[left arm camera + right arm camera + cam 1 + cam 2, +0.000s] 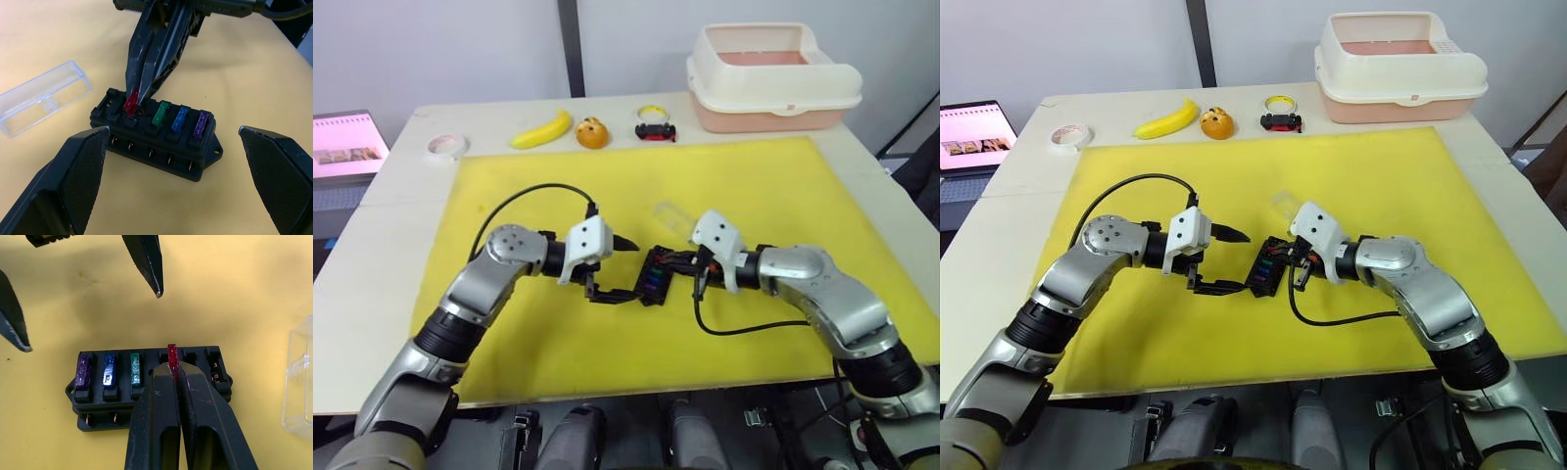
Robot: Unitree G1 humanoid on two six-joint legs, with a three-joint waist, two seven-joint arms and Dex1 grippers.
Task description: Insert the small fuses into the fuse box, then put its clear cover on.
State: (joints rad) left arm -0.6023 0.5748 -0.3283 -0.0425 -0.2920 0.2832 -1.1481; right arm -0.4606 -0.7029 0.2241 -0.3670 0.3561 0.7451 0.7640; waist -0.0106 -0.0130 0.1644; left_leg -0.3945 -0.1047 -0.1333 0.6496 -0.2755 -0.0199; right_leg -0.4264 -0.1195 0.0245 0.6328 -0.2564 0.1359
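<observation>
Looks like a robotics lab or test room. Plain pale table [1018, 186] under a yellow mat [1381, 186], against a bare grey-white wall [1067, 49]. At 12 o'clock, a row of practice props: banana [1166, 119], orange [1217, 124], toy car [1281, 121]. At 1 o'clock, a cream plastic bin [1400, 69]. At 10 o'clock, a tape roll [1069, 135] and an open laptop [974, 132].

From the head we look down over the tabletop [401, 186]; each wrist camera sits close behind its jaws, facing the fuse box [156, 139] from opposite sides.
</observation>
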